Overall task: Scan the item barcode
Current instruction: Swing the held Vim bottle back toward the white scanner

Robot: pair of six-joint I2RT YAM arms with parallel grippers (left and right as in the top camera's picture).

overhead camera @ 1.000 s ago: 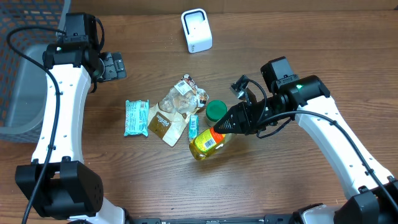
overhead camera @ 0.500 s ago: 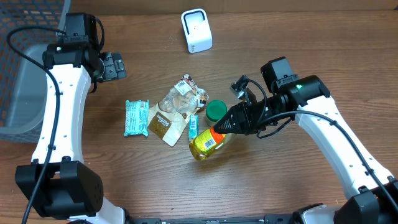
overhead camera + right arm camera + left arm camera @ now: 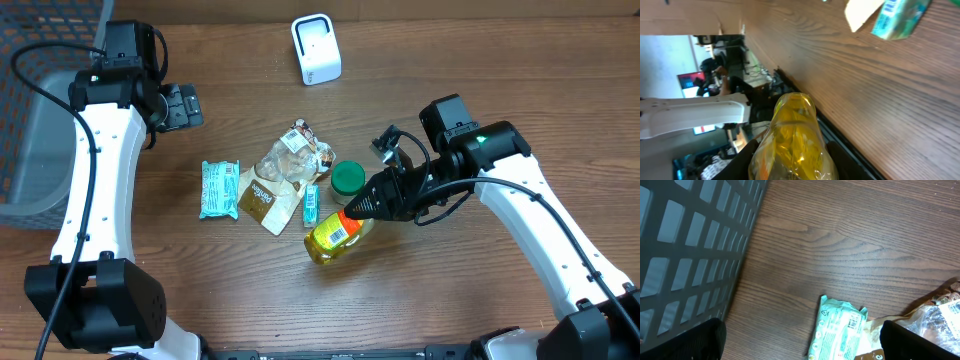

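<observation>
Pinching the bottle (image 3: 338,233) by its neck, our right gripper (image 3: 354,207) has its jaws clamped there, holding it well above the tabletop (image 3: 200,290), label upward, likely for carrying toward the scanner (image 3: 316,48). Our left gripper (image 3: 186,105) waits aside, jaws spread.

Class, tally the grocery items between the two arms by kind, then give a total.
Teal packets: 2
Clear snack bag: 1
Green-capped container: 1
Yellow bottle: 1
Total: 5
</observation>
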